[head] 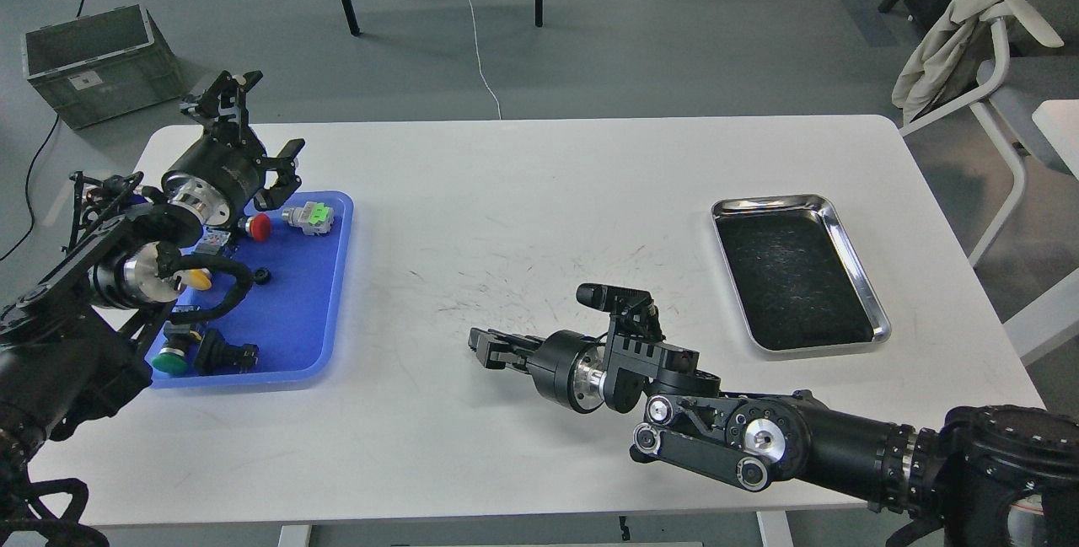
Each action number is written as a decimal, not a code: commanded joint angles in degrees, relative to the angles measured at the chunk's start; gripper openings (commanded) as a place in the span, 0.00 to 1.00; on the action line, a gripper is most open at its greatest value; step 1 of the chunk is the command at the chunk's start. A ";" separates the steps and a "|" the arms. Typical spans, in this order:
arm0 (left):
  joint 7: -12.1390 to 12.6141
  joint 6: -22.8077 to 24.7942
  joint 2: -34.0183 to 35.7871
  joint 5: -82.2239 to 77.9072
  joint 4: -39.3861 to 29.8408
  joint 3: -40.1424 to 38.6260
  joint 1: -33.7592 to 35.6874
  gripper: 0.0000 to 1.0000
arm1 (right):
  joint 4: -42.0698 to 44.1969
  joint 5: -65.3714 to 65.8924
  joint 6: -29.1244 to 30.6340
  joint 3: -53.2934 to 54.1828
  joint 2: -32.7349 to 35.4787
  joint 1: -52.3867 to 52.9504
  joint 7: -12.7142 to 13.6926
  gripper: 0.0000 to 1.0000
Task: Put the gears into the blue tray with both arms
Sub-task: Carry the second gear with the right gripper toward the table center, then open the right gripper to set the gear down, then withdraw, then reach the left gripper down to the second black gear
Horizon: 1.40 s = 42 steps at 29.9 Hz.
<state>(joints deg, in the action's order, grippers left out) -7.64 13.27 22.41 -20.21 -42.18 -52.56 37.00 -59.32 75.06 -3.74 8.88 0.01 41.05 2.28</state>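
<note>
A: White table [523, 193], blue tray [333, 311] at its left edge. Gear [262, 276] location?
B: Inside tray. Left end effector [253, 121] spread above tray; right end effector [479, 345] state unclear. Retract upward, avoid the switches [308, 217].

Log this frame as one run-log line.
left gripper: open, raised over blue tray | right gripper: state unclear, low on table | gear: in tray | steel tray: no gears

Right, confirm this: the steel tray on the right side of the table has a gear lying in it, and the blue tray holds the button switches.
Not quite. The head view shows the steel tray with nothing in it; the one gear in sight lies in the blue tray, which does hold the button switches.
</note>
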 commanded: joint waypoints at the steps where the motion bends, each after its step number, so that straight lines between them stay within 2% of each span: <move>1: 0.00 0.00 0.44 0.00 0.00 0.00 0.00 0.98 | 0.00 -0.09 -0.57 0.00 -0.01 0.17 -0.08 0.63; 3: 0.00 -0.09 0.70 0.00 0.00 0.00 0.00 0.98 | -0.09 -0.44 -0.66 0.09 -0.01 0.52 -0.08 0.79; 5: 0.00 -0.09 0.70 0.00 0.00 0.00 0.00 0.98 | -0.09 -0.44 -0.74 0.26 -0.01 0.87 -0.26 1.00; 9: 0.00 -0.09 0.88 -0.09 0.00 0.00 0.00 0.98 | -0.09 -0.44 -0.83 2.01 -0.01 1.31 -0.79 1.00; 21: 0.17 -0.53 2.46 -2.73 -1.06 -0.09 0.26 0.98 | 0.44 -9.13 0.13 25.02 -0.01 2.28 -0.70 1.00; 26: 1.14 -0.44 6.76 -3.78 -7.81 -0.09 1.32 0.98 | 0.35 -22.56 1.80 32.33 -0.01 2.28 -0.87 1.00; 28: 2.71 -0.53 8.60 -4.57 -11.50 0.17 1.32 0.98 | 0.70 -29.85 2.59 37.06 0.86 2.45 -0.87 1.00; 31: 5.26 -0.97 11.15 -7.55 -18.26 1.58 1.23 0.98 | 1.05 -39.52 3.56 44.45 6.74 1.84 -0.87 1.00; 34: 6.32 -2.63 14.58 -13.61 -26.08 3.24 0.79 0.98 | 2.72 -46.56 4.17 47.28 12.63 0.88 -0.87 1.00; 39: 10.71 -3.08 19.42 -21.87 -39.79 6.15 0.88 0.98 | 6.31 -60.26 13.74 48.42 21.69 -1.85 -1.22 1.00; 42: 15.36 -2.73 19.25 -27.58 -45.08 6.15 1.49 0.98 | 10.53 -66.26 17.88 49.30 23.89 -3.00 -2.37 1.00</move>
<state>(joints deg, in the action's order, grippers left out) 3.69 10.26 41.53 -42.64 -82.10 -46.55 37.89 -52.49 14.54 10.14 57.36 21.55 39.13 0.86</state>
